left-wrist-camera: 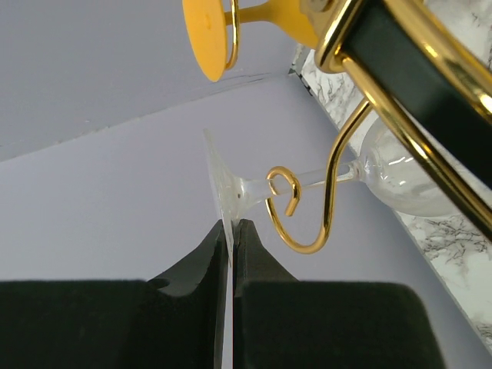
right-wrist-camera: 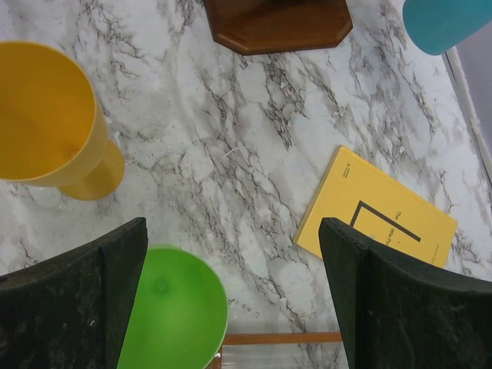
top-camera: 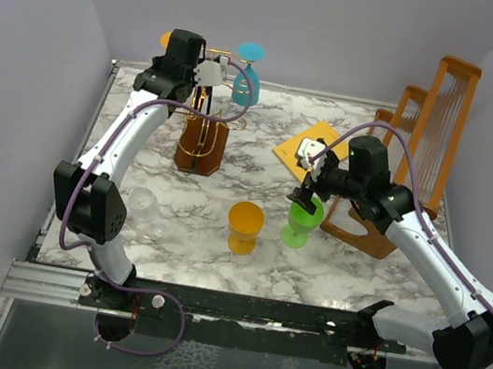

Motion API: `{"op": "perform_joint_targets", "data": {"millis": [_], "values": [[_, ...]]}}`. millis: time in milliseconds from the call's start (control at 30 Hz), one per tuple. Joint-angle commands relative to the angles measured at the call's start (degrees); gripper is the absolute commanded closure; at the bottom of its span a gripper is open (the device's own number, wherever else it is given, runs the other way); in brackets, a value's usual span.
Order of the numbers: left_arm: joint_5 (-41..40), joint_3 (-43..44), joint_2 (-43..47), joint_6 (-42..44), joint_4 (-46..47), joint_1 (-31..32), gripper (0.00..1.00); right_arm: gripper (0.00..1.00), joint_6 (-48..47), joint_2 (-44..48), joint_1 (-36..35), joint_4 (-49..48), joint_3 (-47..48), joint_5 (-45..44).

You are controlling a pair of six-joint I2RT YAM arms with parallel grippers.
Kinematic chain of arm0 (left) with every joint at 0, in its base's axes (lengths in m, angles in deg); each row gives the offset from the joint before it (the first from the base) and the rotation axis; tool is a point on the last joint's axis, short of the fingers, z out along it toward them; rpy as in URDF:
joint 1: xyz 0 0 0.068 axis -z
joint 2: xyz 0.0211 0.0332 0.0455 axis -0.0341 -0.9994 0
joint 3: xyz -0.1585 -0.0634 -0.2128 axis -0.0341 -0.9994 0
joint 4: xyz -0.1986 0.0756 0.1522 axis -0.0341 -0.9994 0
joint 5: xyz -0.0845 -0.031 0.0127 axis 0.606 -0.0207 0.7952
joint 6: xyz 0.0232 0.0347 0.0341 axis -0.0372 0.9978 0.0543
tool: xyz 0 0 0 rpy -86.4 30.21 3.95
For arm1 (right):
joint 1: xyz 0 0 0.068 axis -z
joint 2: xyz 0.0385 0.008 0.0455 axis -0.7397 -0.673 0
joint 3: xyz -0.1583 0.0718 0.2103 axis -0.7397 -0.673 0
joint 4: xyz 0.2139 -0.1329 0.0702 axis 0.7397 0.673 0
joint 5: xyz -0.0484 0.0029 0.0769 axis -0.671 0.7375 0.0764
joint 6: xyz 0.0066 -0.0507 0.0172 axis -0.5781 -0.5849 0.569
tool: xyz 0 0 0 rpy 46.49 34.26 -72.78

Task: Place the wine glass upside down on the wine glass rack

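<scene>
Left wrist: left pincer [left-wrist-camera: 231, 228] pinches wine glass [left-wrist-camera: 397, 181] foot at rack [left-wrist-camera: 328, 206] hook.

I counted two orange glasses [top-camera: 244, 225], one blue glass [top-camera: 247, 85], one green glass [top-camera: 307, 218], one gold wire rack [top-camera: 201, 144], one yellow booklet [top-camera: 296, 144], one clear glass [left-wrist-camera: 400, 177] hooked; more lay on surface [top-camera: 256, 181], uncountable.

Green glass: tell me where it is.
Top view, right of centre: the green glass stands upright beneath the right gripper, between the orange glass and the wooden frame.
</scene>
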Motion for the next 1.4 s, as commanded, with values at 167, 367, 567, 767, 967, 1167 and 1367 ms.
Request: {"op": "perform_joint_targets", "data": {"millis": [167, 367, 567, 767, 967, 1167, 1367], "values": [[4.21, 1.87, -0.39, -2.24, -2.19, 0.3, 0.99, 0.08, -0.72, 0.85, 0.06, -1.92, -0.76, 0.55], [4.5, 2.68, -2.13, -2.72, -3.7, 0.26, 0.97, 0.08, -0.81, 0.85, 0.05, -1.92, -0.78, 0.48], [5.33, 4.69, -3.05, -3.91, -5.53, 0.28, 0.93, 0.08, -0.81, 0.92, 0.05, -1.91, -0.89, 0.38], [6.66, 6.11, -2.76, -4.86, -6.73, 0.24, 0.88, 0.08, -0.9, 0.85, 0.05, -2.1, -1.02, 0.31], [10.12, 7.16, -2.12, -5.73, -9.68, 0.3, 0.81, 0.08, -0.9, 0.76, 0.05, -2.08, -1.02, 0.31], [11.57, 7.69, -1.42, -5.7, -12.0, 0.23, 0.77, 0.08, -0.9, 0.68, 0.07, -2.08, -1.02, 0.2], [11.9, 8.45, 0.49, -5.76, -13.1, 0.3, 0.69, 0.08, -0.83, 0.5, 0.05, -2.02, -0.94, 0.4]]}}
